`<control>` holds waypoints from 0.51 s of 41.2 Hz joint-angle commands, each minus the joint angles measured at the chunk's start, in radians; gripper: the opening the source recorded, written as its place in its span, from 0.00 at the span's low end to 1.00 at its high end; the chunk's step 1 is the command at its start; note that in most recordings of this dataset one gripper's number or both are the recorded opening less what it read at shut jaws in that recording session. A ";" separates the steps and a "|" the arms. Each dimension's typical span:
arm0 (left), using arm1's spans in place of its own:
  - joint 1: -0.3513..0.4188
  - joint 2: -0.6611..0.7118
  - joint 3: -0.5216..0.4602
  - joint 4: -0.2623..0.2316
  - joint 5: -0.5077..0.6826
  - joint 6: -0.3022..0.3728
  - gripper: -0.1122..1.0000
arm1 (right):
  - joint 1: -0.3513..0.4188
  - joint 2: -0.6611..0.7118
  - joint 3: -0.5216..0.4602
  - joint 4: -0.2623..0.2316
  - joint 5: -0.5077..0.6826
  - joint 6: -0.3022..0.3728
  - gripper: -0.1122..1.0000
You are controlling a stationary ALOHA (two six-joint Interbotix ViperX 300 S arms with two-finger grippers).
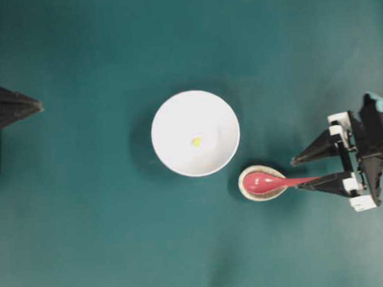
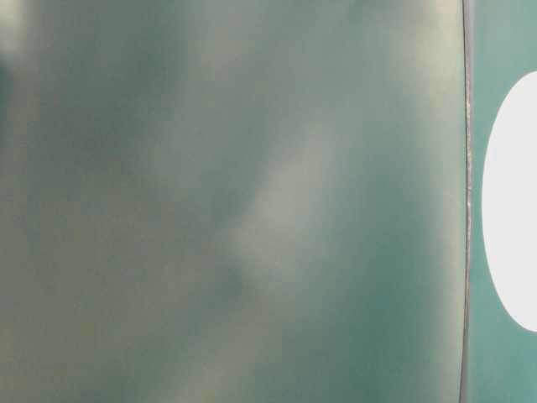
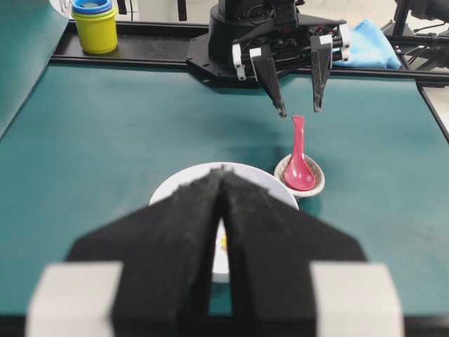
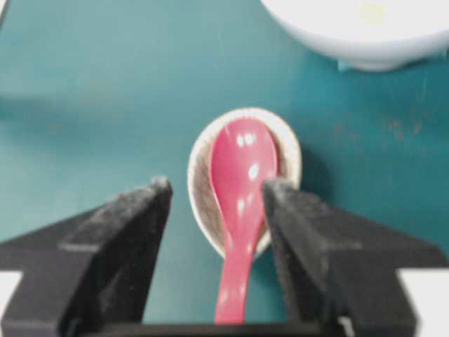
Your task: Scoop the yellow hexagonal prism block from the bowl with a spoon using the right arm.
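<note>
The white bowl (image 1: 195, 133) sits mid-table with the tiny yellow hexagonal prism block (image 1: 196, 142) lying inside it. To the bowl's lower right, the pink-red spoon (image 1: 268, 181) rests with its scoop in a small speckled spoon rest (image 1: 247, 191), handle pointing right. My right gripper (image 1: 297, 174) is open and straddles the handle. In the right wrist view the spoon (image 4: 242, 182) lies between the fingers, closer to the right finger (image 4: 302, 239). My left gripper (image 1: 36, 107) is shut at the far left edge, far from the bowl.
Stacked yellow and blue cups (image 3: 93, 24) and a blue cloth (image 3: 368, 45) sit beyond the table's far black frame. The table-level view shows only blurred teal and a white oval shape (image 2: 513, 201) at its right edge.
</note>
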 commanded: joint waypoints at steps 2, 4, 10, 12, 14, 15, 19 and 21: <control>0.002 0.012 -0.028 0.000 -0.012 -0.002 0.13 | 0.038 0.000 0.029 0.014 -0.123 -0.002 0.63; 0.002 0.012 -0.028 -0.002 -0.014 -0.002 0.13 | 0.051 0.006 0.040 0.032 -0.155 -0.002 0.63; 0.002 0.012 -0.028 0.000 -0.014 0.000 0.13 | 0.098 0.051 0.048 0.069 -0.202 -0.002 0.63; 0.002 0.014 -0.028 0.000 -0.012 0.000 0.13 | 0.114 0.080 0.041 0.089 -0.218 0.000 0.63; 0.002 0.012 -0.028 0.000 -0.014 -0.002 0.13 | 0.135 0.114 0.035 0.118 -0.238 0.002 0.63; 0.002 0.014 -0.028 0.000 -0.012 0.000 0.13 | 0.143 0.129 0.034 0.132 -0.249 0.003 0.63; 0.002 0.014 -0.028 -0.002 -0.012 0.000 0.13 | 0.198 0.212 0.017 0.213 -0.311 0.006 0.63; 0.002 0.014 -0.028 0.000 -0.014 -0.002 0.13 | 0.230 0.252 0.008 0.259 -0.347 0.008 0.63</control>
